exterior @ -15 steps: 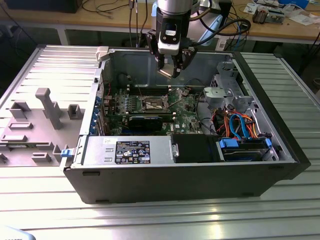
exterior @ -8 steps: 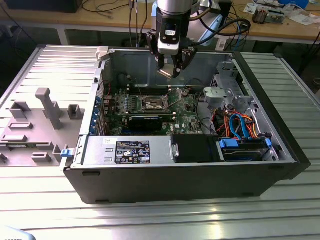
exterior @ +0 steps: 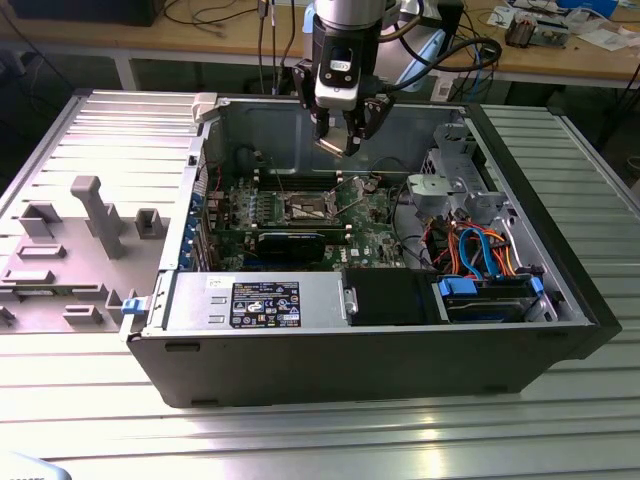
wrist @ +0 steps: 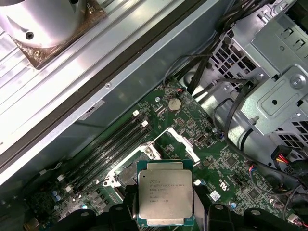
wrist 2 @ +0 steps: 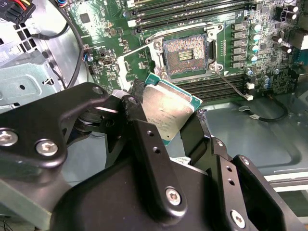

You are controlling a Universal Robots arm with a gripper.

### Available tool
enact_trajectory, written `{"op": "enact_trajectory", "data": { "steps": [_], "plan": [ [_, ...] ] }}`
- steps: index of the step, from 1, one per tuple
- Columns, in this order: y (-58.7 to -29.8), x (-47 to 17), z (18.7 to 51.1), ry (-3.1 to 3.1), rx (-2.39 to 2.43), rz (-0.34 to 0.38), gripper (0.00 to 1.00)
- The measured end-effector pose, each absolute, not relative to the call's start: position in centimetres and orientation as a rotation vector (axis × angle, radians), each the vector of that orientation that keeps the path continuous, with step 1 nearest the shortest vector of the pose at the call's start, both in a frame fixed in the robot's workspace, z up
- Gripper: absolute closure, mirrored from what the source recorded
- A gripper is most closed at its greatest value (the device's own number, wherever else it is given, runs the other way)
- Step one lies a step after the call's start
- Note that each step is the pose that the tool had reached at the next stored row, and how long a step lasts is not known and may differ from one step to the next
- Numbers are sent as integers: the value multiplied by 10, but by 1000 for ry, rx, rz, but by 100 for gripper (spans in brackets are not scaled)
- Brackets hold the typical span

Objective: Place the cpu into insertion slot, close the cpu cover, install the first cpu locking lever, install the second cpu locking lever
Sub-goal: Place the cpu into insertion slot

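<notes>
My gripper (exterior: 337, 142) hangs inside the open computer case, above the green motherboard (exterior: 375, 215). It is shut on the cpu (wrist 2: 166, 111), a flat square chip with a silver-grey top, clamped by its edges between the black fingers (wrist: 129, 208). In both wrist views the cpu (wrist: 165, 195) sits in the air, tilted in the second wrist view, and apart from the board. The insertion slot (wrist 2: 185, 54) lies bare and dark with a silvery rim. The cpu cover (wrist: 182, 144) stands swung open beside the insertion slot (wrist: 126, 172). A thin wire lever (wrist 2: 233, 86) sticks out from the slot's corner.
Black memory slots (wrist 2: 192, 12) run along one side of the socket. A long black card (exterior: 290, 240) lies nearer the case front. A metal drive cage (exterior: 455, 180) and orange and blue cables (exterior: 480, 250) fill the exterior view's right. A grey fixture (exterior: 95, 215) stands outside the case.
</notes>
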State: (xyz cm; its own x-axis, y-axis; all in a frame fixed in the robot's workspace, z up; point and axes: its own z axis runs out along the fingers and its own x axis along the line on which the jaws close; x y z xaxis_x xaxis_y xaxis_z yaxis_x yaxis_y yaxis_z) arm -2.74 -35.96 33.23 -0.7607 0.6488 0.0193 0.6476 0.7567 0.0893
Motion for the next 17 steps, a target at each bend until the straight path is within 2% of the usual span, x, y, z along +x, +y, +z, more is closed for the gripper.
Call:
{"op": "enact_trajectory", "data": {
  "steps": [17],
  "plan": [
    [-360,-27,332,2923,1105,141,45]
  ]
}}
